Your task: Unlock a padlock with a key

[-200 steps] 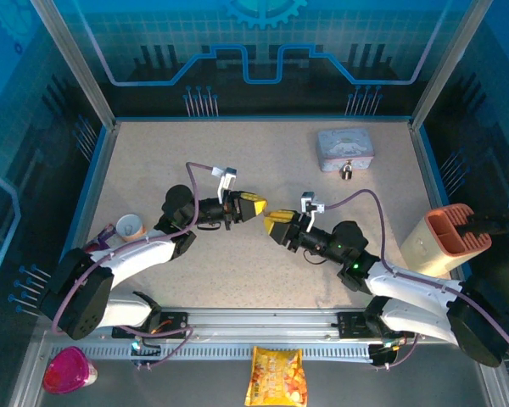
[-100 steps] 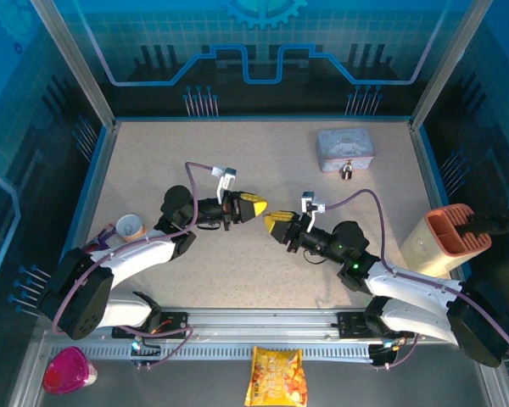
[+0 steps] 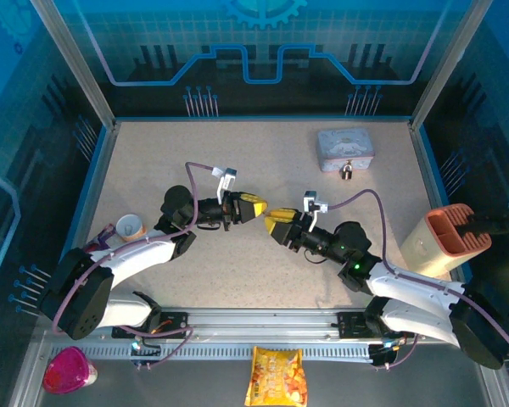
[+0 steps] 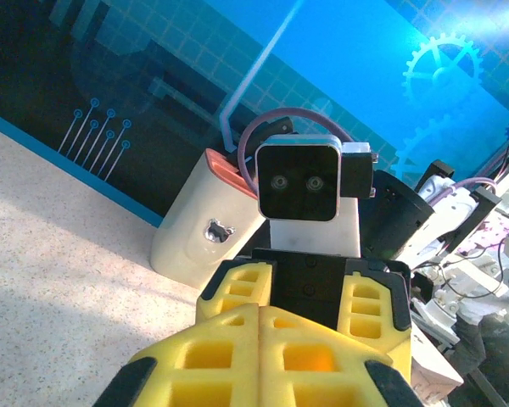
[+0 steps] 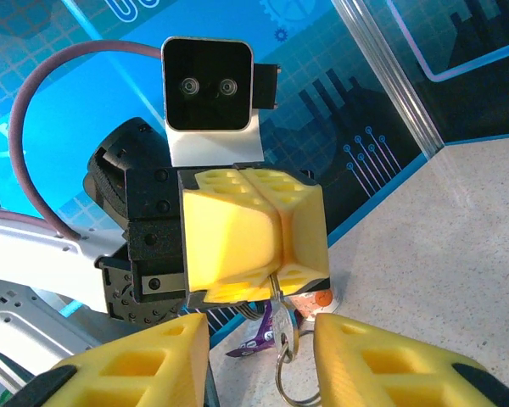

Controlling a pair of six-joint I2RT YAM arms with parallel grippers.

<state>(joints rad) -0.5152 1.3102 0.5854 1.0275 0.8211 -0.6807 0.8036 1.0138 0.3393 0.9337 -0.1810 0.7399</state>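
Silvery key [image 5: 277, 312] hangs straight down, ring [image 5: 293, 383] lowest, pinched in the clamped-shut left gripper [image 5: 276, 242], between the right gripper's [image 5: 261, 343] parted, empty fingers, well clear of the grey tin [image 3: 345, 146]; padlock [image 3: 347, 171] sits just before that tin.

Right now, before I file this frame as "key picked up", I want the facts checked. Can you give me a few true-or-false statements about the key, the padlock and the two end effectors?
1. The left end effector is shut on the key. True.
2. The padlock hangs from the right end effector. False: it lies beside the grey tin, away from both arms.
3. The right end effector's fingers stand apart, one on each side of the key ring. True.
4. The key is inserted in the padlock. False: the left end effector holds it in mid-table, well apart from the padlock.
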